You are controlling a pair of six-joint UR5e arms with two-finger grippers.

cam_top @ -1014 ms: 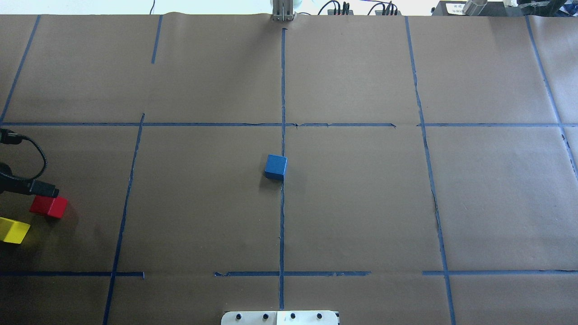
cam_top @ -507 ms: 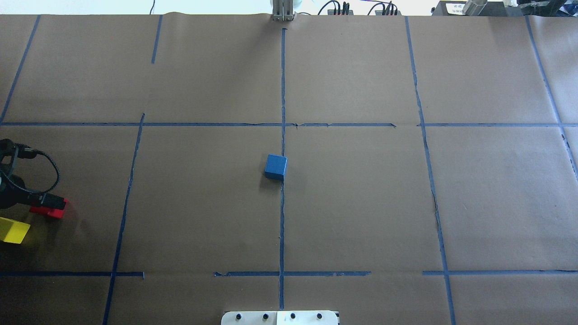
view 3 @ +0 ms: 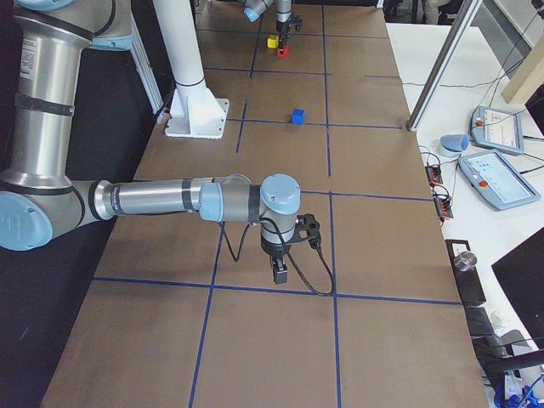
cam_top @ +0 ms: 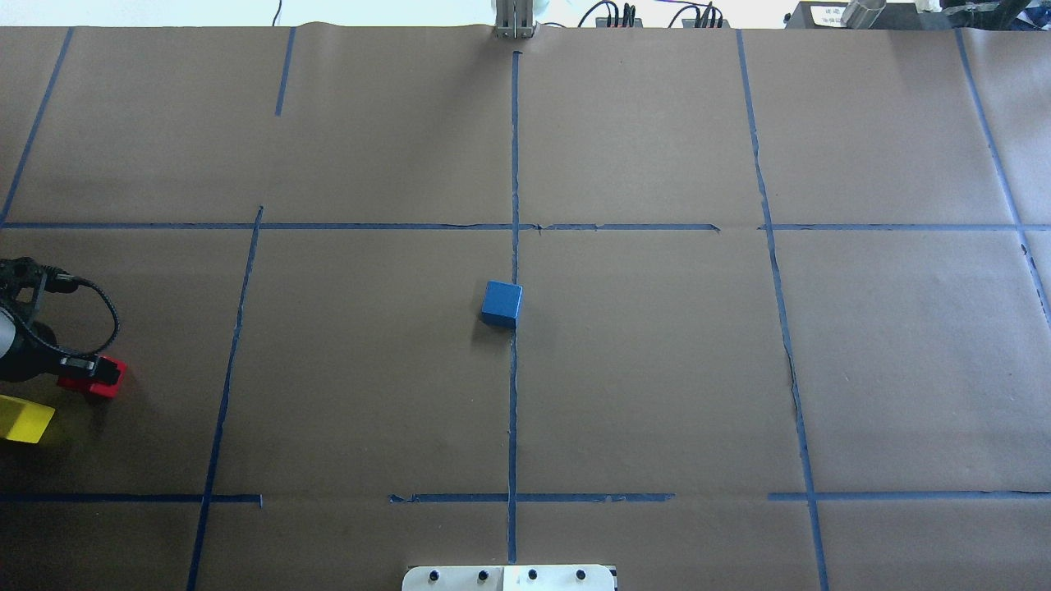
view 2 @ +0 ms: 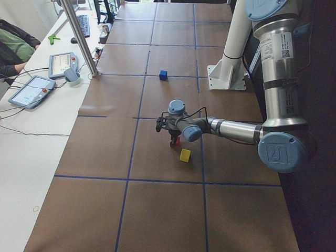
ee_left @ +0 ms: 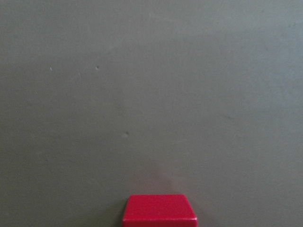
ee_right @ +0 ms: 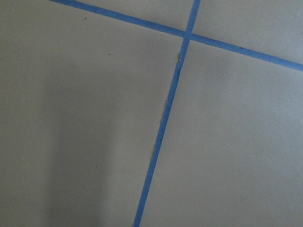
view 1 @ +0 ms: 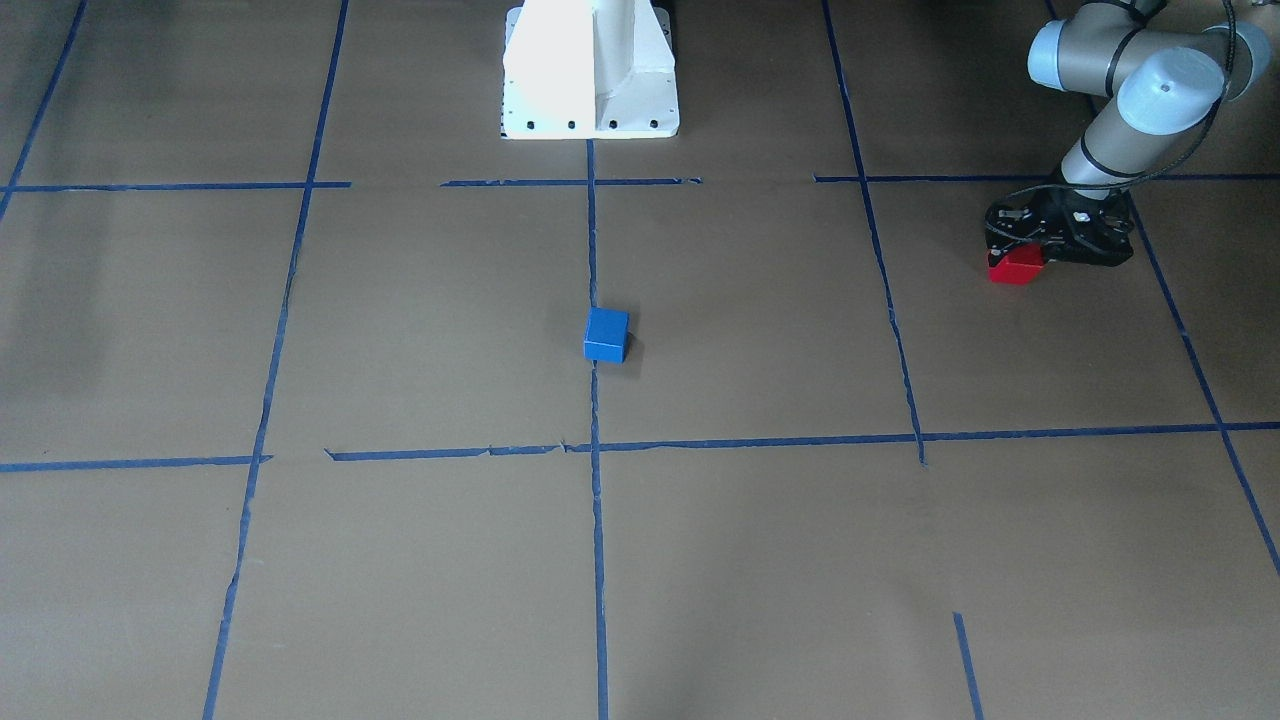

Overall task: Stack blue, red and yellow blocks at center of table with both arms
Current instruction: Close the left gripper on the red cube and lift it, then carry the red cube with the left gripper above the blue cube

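The blue block (cam_top: 501, 304) sits on the brown paper at the table's centre, also in the front view (view 1: 606, 334). The red block (cam_top: 105, 381) lies at the far left with the yellow block (cam_top: 23, 419) close beside it. My left gripper (cam_top: 80, 366) is low over the red block, fingers straddling it, and looks open; the front view (view 1: 1035, 250) shows it on top of the red block (view 1: 1012, 268). The left wrist view shows the red block (ee_left: 160, 210) at the bottom edge. My right gripper (view 3: 279, 272) shows only in the right side view, well above bare table; I cannot tell its state.
Blue tape lines divide the paper into a grid. The robot's white pedestal (view 1: 590, 70) stands at the table's near middle edge. A side table with tablets (view 2: 31, 89) and a metal pole (view 2: 79, 37) runs along the far side.
My left gripper has moved down and onto the red block, covering more of it. The blocks have not moved.
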